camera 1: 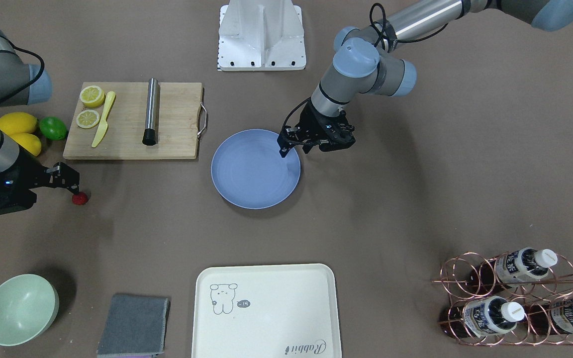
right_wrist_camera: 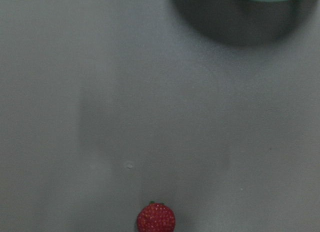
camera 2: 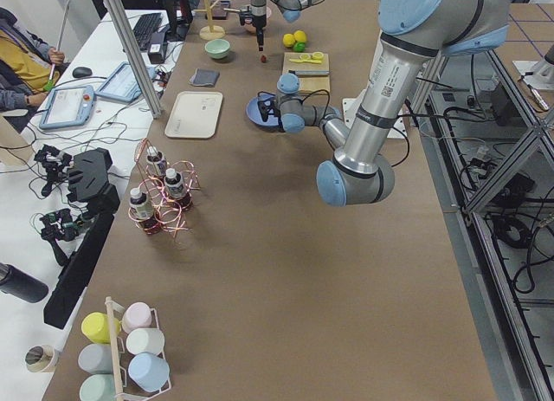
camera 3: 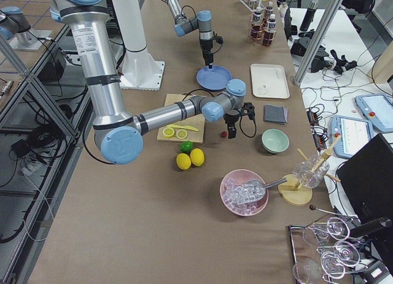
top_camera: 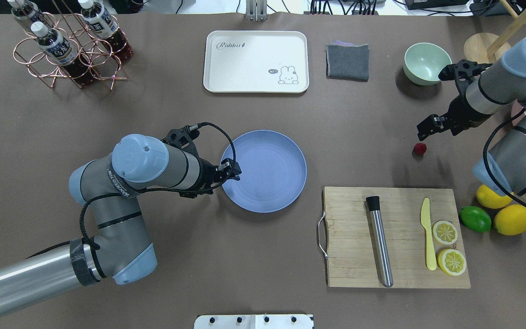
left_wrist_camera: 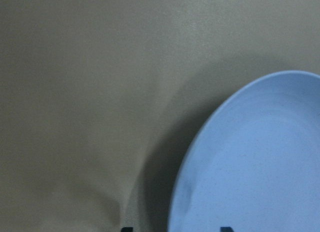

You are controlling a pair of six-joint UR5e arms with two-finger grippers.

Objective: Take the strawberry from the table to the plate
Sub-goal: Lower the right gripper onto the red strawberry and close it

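The strawberry (camera 1: 79, 198) (top_camera: 420, 148) is a small dark-red bumpy berry lying on the brown table (top_camera: 363, 137), well off to one side of the plate. It shows at the bottom edge of the right wrist view (right_wrist_camera: 156, 218). My right gripper (camera 1: 73, 184) (top_camera: 425, 131) hangs open just above and beside it, holding nothing. The periwinkle-blue plate (camera 1: 255, 169) (top_camera: 263, 170) (left_wrist_camera: 260, 167) sits mid-table with nothing on it. My left gripper (camera 1: 295, 150) (top_camera: 234, 173) hovers open over the plate's rim, holding nothing.
A wooden cutting board (top_camera: 397, 237) carries a steel cylinder, a yellow knife and two lemon halves. Two lemons (top_camera: 512, 219) and a lime (top_camera: 475, 218) lie beside it. A pale green bowl (top_camera: 426, 63), grey cloth (top_camera: 347, 61), cream tray (top_camera: 256, 61) and bottle rack (top_camera: 69, 50) line the far edge.
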